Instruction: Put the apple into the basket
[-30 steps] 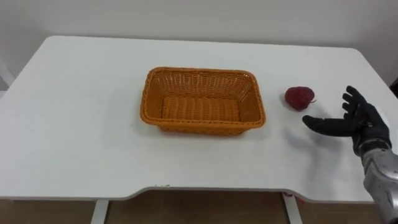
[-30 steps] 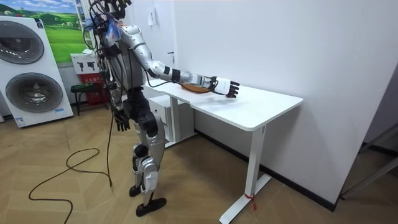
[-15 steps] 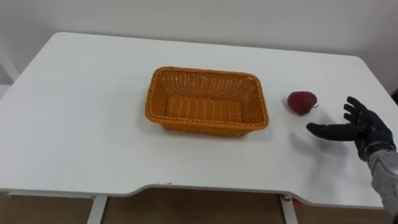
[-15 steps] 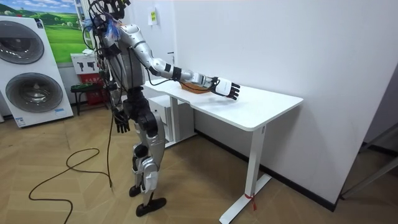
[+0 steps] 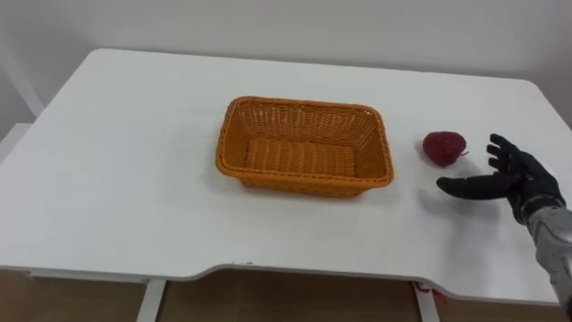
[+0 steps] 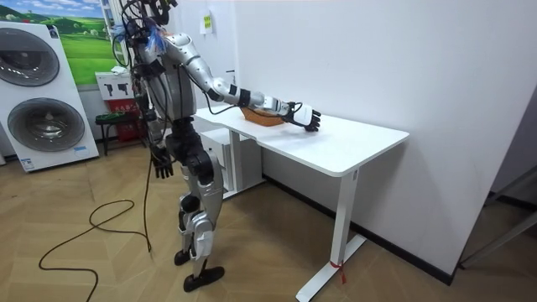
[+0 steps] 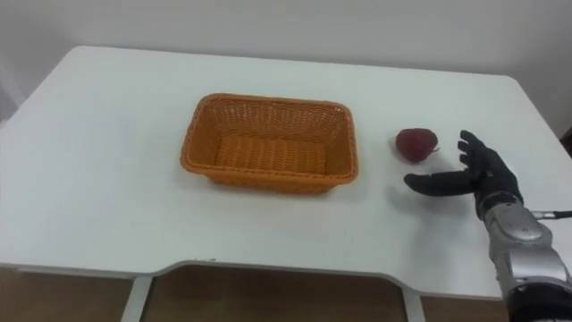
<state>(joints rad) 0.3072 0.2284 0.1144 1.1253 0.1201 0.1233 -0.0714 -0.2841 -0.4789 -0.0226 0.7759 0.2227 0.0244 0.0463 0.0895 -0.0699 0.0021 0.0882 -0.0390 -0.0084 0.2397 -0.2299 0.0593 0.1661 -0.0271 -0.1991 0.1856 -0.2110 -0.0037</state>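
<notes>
Right hand (image 5: 521, 185), fingers still spread open, has crept slightly nearer the apple (image 5: 444, 148) (untouched on the table (image 5: 116, 161), just right of the basket (image 5: 308, 188)), so no grasp yet; left hand (image 6: 159, 165) hangs idle.

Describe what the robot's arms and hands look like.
The right hand is black with a white back, and slender-fingered. It sits on a silver-grey, rounded metal forearm. In the room view the left hand is dark as well.
</notes>
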